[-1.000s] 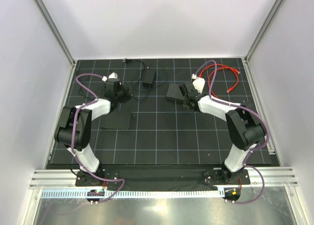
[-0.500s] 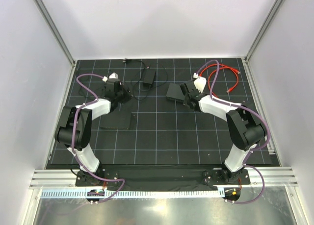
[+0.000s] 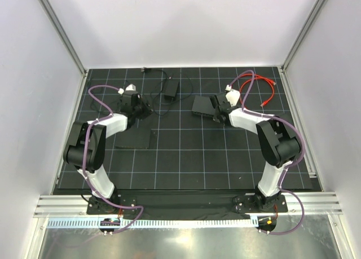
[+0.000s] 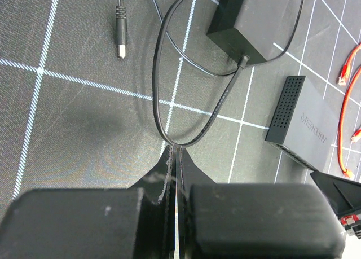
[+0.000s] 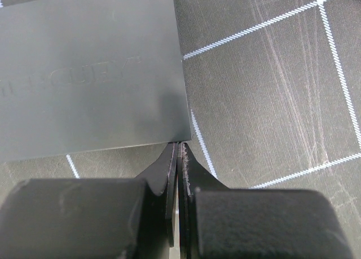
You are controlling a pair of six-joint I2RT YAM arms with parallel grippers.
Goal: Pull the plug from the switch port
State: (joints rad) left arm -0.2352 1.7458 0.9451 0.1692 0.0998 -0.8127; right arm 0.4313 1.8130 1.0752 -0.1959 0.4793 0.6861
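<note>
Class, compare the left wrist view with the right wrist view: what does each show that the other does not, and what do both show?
Only the left wrist view: the left pincer, shut, with a black cable looping at its tips, a loose plug, the power adapter and red cables. Only the right wrist view: the right pincer up close, shut, its tips at a corner of the switch. Both: the switch, at least part of the right pincer and the gridded mat.

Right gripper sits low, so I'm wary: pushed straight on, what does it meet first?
Likely the black switch: its near corner lies ahead of the shut right gripper, though height is unclear.
</note>
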